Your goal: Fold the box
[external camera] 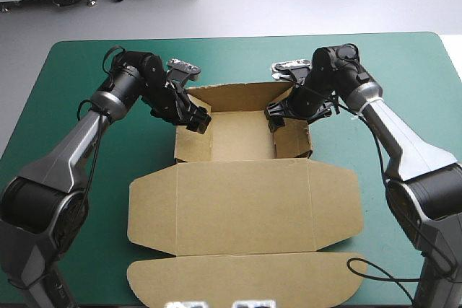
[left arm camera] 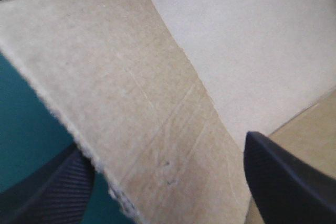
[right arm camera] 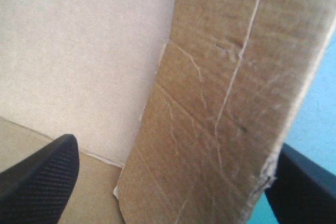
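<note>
The brown box (external camera: 245, 200) lies mid-table as an open tray, its far walls raised and its wide lid flat toward the near edge. My left gripper (external camera: 196, 119) is at the top of the tray's left wall (left arm camera: 131, 93); it is open (left arm camera: 164, 145), one black finger on each side of that wall. My right gripper (external camera: 276, 117) is at the right wall (right arm camera: 226, 93); it is open (right arm camera: 177, 145) and straddles the wall in the same way. The tray's pale floor (right arm camera: 79, 40) shows between both walls.
The teal-green cover (external camera: 86, 63) shows bare on the left, right and far sides of the box. The flat lid's outer flap (external camera: 245, 279) reaches close to the table's near edge.
</note>
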{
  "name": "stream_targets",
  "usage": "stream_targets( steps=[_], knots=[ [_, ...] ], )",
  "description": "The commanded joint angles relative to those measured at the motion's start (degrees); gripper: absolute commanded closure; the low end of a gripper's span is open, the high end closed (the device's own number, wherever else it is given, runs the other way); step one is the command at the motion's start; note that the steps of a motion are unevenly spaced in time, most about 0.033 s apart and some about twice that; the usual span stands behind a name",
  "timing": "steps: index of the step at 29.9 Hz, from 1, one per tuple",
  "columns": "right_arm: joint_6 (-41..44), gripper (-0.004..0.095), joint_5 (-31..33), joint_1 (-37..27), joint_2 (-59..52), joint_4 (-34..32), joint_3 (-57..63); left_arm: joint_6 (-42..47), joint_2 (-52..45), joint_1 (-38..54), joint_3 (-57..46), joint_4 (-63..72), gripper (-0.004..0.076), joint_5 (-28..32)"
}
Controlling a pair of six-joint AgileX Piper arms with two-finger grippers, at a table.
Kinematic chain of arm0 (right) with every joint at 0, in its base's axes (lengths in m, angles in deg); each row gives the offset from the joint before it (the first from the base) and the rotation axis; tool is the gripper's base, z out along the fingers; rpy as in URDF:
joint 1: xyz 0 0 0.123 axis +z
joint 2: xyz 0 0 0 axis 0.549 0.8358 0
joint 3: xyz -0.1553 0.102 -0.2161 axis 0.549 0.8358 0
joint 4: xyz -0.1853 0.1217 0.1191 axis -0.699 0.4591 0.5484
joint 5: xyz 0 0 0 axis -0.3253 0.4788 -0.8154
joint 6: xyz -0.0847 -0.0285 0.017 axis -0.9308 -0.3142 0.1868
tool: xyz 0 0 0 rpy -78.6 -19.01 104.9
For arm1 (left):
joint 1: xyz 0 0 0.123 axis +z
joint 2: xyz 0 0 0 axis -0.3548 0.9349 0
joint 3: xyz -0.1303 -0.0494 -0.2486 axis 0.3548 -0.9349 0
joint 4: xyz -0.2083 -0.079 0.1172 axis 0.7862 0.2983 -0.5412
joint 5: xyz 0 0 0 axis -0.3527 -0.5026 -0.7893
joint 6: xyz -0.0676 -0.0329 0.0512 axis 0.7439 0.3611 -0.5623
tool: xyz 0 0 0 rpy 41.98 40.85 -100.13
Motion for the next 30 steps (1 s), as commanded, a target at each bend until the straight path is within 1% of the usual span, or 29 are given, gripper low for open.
stream_targets(
  steps=[1, 4, 8, 11, 12, 14, 15, 17, 19, 22, 23, 27, 30],
  knots=[
    [-0.7, 0.0043, 1.0, -0.1, -5.9, -1.8, -1.8, 0.3, -5.6, 0.0, 3.1, 0.9, 0.0162, -3.4],
    [-0.7, 0.0043, 1.0, -0.1, -7.9, -3.5, -1.8, 0.5, -8.1, 0.0, 3.2, -4.1, 0.0163, -3.4],
    [-0.7, 0.0043, 1.0, -0.1, -9.8, -3.5, -1.9, 1.0, -11.8, 0.0, 3.2, -10.7, 0.0162, -3.4],
    [-0.7, 0.0043, 1.0, -0.1, -11.2, -3.3, -1.9, 1.1, -15.1, 0.0, 3.2, -10.4, 0.0168, -3.4],
    [-0.7, 0.0043, 1.0, -0.1, -11.7, -3.3, -1.9, 1.1, -16.5, 0.0, 3.2, -10.1, 0.0182, -3.4],
    [-0.7, 0.0043, 1.0, -0.1, -12.6, -3.2, -1.9, 1.1, -19.3, 0.0, 3.0, -10.0, 0.0241, -3.4],
    [-0.7, 0.0043, 1.0, -0.1, -12.9, -3.2, -1.9, 1.1, -20.9, 0.0, 3.0, -10.0, 0.0288, -3.4],
    [-0.7, 0.0043, 1.0, -0.1, -13.4, -3.3, -1.9, 1.1, -23.8, 0.0, 3.0, -10.7, 0.0395, -3.4],
    [-0.7, 0.0043, 1.0, -0.1, -13.4, -3.3, -1.9, 1.1, -27.1, 0.0, 3.0, -10.7, 0.0531, -3.4],
    [-0.7, 0.0043, 1.0, -0.1, -13.2, -3.3, -1.9, 0.9, -31.8, 0.0, 2.3, -10.7, 0.0708, -3.4],
    [-0.7, 0.0043, 1.0, -0.1, -13.0, -3.3, -1.9, 0.2, -33.4, 0.0, 1.4, -10.7, 0.073, -3.4],
    [-0.7, 0.0043, 0.9, -0.1, -12.0, -3.5, -1.9, 0.2, -39.1, 0.0, -4.7, -11.7, 0.0729, -3.4],
    [-0.7, 0.0043, 0.9, -0.1, -10.7, -3.9, -1.9, 0.4, -43.4, 0.0, -11.4, -13.6, 0.0731, -3.4]
  ],
)
